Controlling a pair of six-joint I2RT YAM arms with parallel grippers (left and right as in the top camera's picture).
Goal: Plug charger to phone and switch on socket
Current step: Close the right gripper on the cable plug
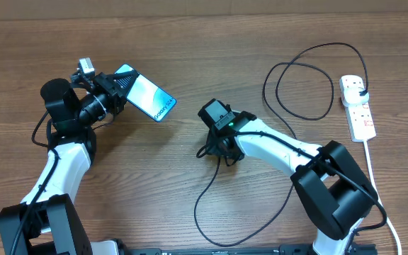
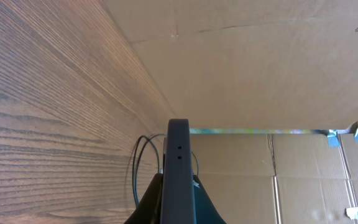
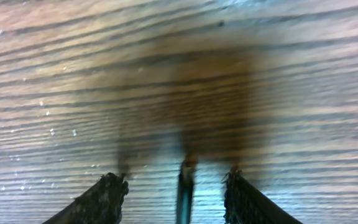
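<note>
My left gripper (image 1: 121, 86) is shut on the phone (image 1: 149, 96) and holds it off the table at the left, its light-blue screen facing up. In the left wrist view the phone's dark edge (image 2: 178, 165) stands clamped between my fingers (image 2: 178, 211). The charger's thin black cable (image 1: 197, 202) loops across the table; its white plug (image 1: 360, 88) sits in the socket (image 1: 360, 113), a white power strip at the far right. My right gripper (image 1: 217, 147) points down at the table over the cable's free end. Its fingers (image 3: 176, 182) are apart, with the cable tip (image 3: 185, 193) between them, untouched.
The socket's white cord (image 1: 374, 177) runs down the right edge toward the front. Cardboard walls (image 2: 260, 62) stand beyond the table's far edge. The cable loops (image 1: 275, 88) lie between my right arm and the socket.
</note>
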